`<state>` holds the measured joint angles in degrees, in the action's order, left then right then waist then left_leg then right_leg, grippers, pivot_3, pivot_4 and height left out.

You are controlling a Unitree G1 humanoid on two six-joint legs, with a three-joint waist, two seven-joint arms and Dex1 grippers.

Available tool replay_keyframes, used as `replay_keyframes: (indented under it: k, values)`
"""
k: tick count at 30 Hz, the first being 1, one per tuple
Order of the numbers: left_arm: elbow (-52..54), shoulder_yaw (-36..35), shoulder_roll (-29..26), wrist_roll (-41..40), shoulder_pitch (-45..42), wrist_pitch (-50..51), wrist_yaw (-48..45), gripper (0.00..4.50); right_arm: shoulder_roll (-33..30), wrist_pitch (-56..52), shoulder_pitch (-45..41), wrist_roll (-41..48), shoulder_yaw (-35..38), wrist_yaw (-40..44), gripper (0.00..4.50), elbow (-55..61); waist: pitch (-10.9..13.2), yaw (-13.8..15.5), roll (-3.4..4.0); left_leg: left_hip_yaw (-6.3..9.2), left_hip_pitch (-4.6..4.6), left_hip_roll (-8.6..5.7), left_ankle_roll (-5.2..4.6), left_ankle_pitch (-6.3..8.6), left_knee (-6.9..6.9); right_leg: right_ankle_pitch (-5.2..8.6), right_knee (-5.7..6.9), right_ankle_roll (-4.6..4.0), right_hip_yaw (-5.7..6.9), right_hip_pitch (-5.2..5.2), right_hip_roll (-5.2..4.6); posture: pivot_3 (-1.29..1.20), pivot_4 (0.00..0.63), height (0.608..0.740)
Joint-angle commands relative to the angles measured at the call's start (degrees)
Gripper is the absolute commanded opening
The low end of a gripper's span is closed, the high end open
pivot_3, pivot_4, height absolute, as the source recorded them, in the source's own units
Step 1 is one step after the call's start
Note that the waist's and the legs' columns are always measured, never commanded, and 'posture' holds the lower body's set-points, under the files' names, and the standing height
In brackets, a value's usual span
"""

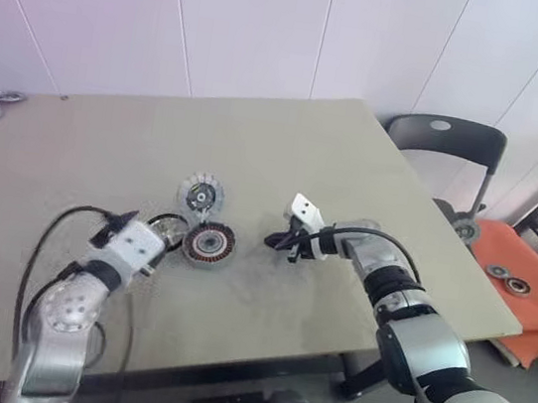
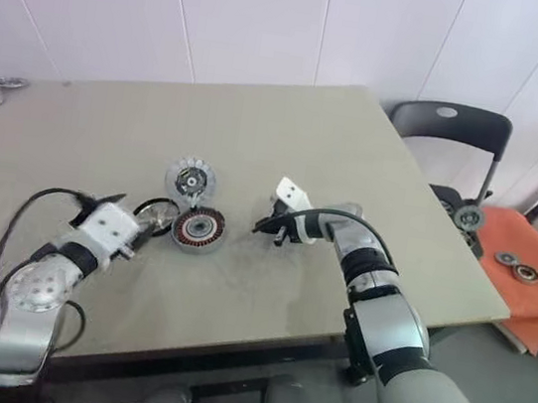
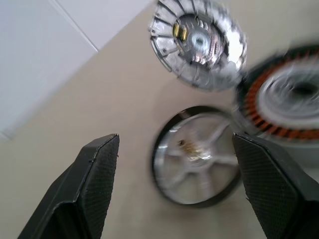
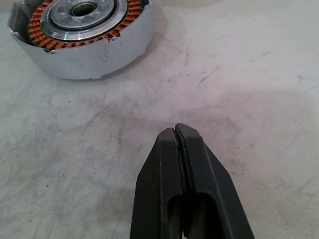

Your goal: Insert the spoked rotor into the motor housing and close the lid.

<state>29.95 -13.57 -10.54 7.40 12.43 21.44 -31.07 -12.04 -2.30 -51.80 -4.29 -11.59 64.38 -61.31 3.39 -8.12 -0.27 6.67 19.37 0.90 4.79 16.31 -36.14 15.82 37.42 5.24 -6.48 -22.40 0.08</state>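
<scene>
The motor housing point(image 1: 209, 243) lies flat on the worktop point(image 1: 286, 154), copper windings up and cavity unfilled. Touching its far edge is a finned silvery disc point(image 1: 200, 194), probably the lid; just beside it on the robot's left lies the spoked rotor point(image 3: 197, 155), dark-rimmed. The left hand point(image 3: 174, 191) hangs over that rotor, fingers spread wide and holding nothing. The right hand point(image 4: 179, 137) waits pinched shut and empty, near the housing's other side. Best to straddle the rotor's rim squarely, lift level, then centre it over the hub.

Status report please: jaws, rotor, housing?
Left gripper jaws open over spoked rotor. Right gripper shut, empty. Motor housing open on table, nothing blocking.
</scene>
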Motion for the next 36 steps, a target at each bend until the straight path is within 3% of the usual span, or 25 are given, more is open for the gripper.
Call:
replay_keyframes:
  k: [1, 6, 10, 17, 22, 36]
  values:
    - [9.3, -4.5, 3.2, -17.4, 2.3, 9.5, -2.7, 3.86, 0.1, 1.0, -0.7, -0.2, 0.0, -0.1, 0.00, 0.3, 0.0, 0.4, -0.01, 0.00, -0.01, -0.01, 0.00, 0.00, -0.03, 0.01, 0.01, 0.00, 0.00, 0.01, 0.01, 0.00, 0.000, 0.740]
    - [9.8, -13.9, 5.1, -34.7, 0.7, 20.7, 1.6, 3.86, 0.7, 1.2, -1.2, -0.4, -0.3, -0.2, 0.00, -0.4, 0.0, 1.0, -0.03, 0.01, -0.09, 0.00, 0.00, 0.00, -0.31, 0.11, 0.01, 0.07, 0.01, 0.20, 0.12, 0.00, 0.000, 0.740]
    - [7.5, -22.4, 8.9, -54.5, -2.3, 25.8, 9.9, 3.86, 1.0, 1.6, -1.7, -0.7, -0.4, -0.6, 0.00, -1.0, 0.0, 1.0, -0.06, 0.01, 0.03, 0.00, 0.01, 0.00, -0.71, 0.09, -0.02, 0.07, 0.00, 0.29, 0.12, 0.00, 0.000, 0.740]
    - [-3.9, -26.7, 12.8, -68.8, -4.2, 29.1, 27.2, 3.86, 0.8, 2.0, -1.7, -1.1, -0.2, -1.0, 0.00, -1.4, 0.0, 1.0, -0.15, 0.04, -0.04, -0.02, 0.01, 0.00, -0.88, 0.08, -0.05, 0.08, 0.00, 0.47, 0.13, 0.00, 0.000, 0.740]
    - [-10.6, -24.9, 13.1, -70.3, -7.7, 27.8, 35.4, 3.86, 0.6, 2.1, -1.4, -1.1, -0.1, -1.1, 0.00, -1.2, 0.0, 1.2, -0.23, 0.05, -0.03, -0.05, 0.02, 0.00, -0.89, 0.07, -0.05, 0.07, 0.01, 0.47, 0.13, 0.00, 0.000, 0.740]
    - [-15.7, -18.5, 9.1, -71.5, -15.9, 25.9, 42.5, 3.86, 0.1, 2.4, -0.6, -1.1, 0.0, -1.7, 0.00, -0.6, 0.0, 1.2, -0.23, 0.07, 0.02, -0.08, 0.03, 0.01, -0.86, 0.01, -0.22, 0.16, 0.00, 0.51, 0.13, 0.00, 0.000, 0.740]
